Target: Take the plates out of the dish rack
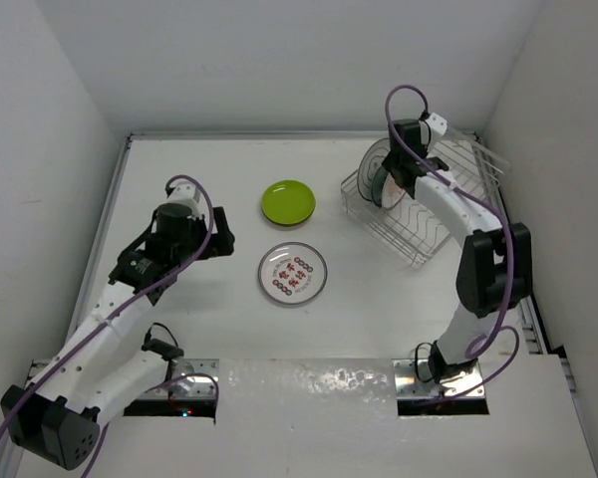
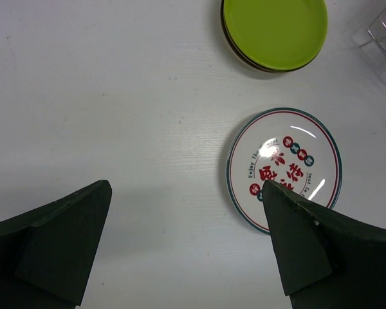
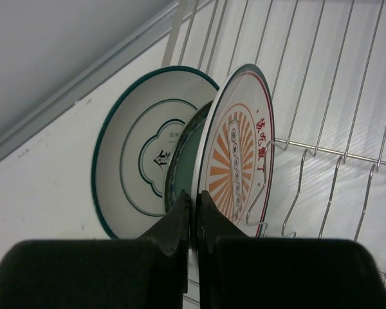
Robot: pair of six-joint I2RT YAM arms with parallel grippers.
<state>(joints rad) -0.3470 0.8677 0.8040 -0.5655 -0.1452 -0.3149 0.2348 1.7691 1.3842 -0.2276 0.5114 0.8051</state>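
The dish rack (image 1: 434, 214) stands at the back right, with plates upright at its left end. My right gripper (image 1: 384, 181) reaches in there. In the right wrist view the right gripper (image 3: 193, 205) is shut on the rim of a white plate with an orange sunburst pattern (image 3: 239, 151). Behind that plate stand a smaller greenish plate (image 3: 185, 151) and a white plate with dark teal lines (image 3: 132, 161). A lime green plate (image 1: 288, 202) and a white plate with red characters (image 1: 292, 273) lie flat on the table. My left gripper (image 2: 185, 188) hovers open beside the red-patterned plate (image 2: 284, 161).
White walls close in the table on the left, back and right. The rack's wire tines (image 3: 334, 174) run to the right of the held plate. A corner of the rack (image 2: 383, 35) shows in the left wrist view, beyond the lime green plate (image 2: 273, 32).
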